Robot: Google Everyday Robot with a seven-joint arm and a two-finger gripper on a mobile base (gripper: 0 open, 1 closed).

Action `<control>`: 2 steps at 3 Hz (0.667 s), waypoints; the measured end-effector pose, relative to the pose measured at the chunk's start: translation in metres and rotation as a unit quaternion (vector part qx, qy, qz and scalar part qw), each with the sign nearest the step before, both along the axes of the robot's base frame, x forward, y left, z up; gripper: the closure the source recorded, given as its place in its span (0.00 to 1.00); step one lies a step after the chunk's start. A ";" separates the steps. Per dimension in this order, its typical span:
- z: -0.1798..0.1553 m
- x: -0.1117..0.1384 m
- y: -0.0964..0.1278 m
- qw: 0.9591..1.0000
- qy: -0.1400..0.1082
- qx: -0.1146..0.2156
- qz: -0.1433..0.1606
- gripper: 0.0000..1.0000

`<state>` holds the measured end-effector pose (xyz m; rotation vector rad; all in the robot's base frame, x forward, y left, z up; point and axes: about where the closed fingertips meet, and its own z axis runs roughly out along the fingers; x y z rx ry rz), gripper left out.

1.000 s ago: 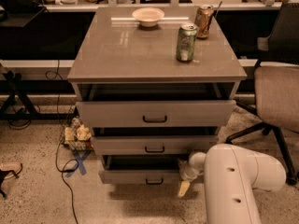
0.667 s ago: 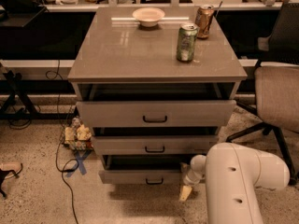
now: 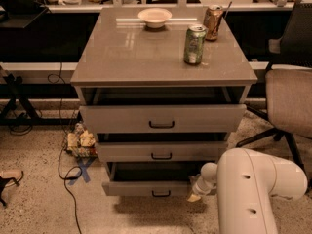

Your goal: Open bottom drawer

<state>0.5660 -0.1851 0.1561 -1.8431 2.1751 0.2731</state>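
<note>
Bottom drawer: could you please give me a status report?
Pincer low at bottom drawer's right front corner, off the handle. Drawer partly pulled out. Office chair stands right, apart from it.

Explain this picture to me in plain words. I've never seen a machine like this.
The thick white tube at lower right is a robot's arm, seen by one camera looking down at a grey cabinet. The gripper, the small tip of the arm, sits by the right end of the bottom drawer, which is partly pulled out. Whether it touches the drawer is unclear, and I see nothing held. On the cabinet's top stand a white bowl, a green can and a copper can.
</note>
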 end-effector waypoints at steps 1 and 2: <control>0.004 0.000 0.000 1.000 0.000 0.000 0.000 0.73; 0.004 0.000 0.000 1.000 0.000 0.000 0.000 0.96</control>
